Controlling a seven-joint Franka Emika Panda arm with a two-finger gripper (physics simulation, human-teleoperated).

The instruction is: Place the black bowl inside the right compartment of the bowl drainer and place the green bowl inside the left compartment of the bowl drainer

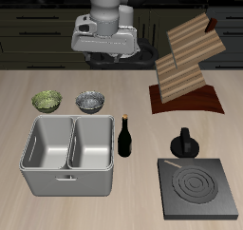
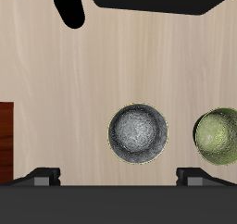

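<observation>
The black bowl (image 1: pixel 92 101) (image 2: pixel 139 133), dark with a pale speckled inside, stands upright on the table just behind the bowl drainer (image 1: pixel 68 182). Beside it sits the olive-green bowl (image 1: pixel 46 101) (image 2: pixel 218 135), also upright. The drainer is a light-grey tub with two basins, both of them bare. My gripper (image 1: pixel 99 57) (image 2: pixel 118 178) hangs high above the table, farther back than the black bowl. It is open, its fingers wide apart with nothing between them.
A dark wine bottle (image 1: pixel 125 137) stands close beside the drainer. A black moka pot (image 1: pixel 183 143) and a flat stove plate (image 1: pixel 199 188) lie nearer the front edge. A slanted wooden rack (image 1: pixel 185 67) (image 2: pixel 5 140) stands farther back.
</observation>
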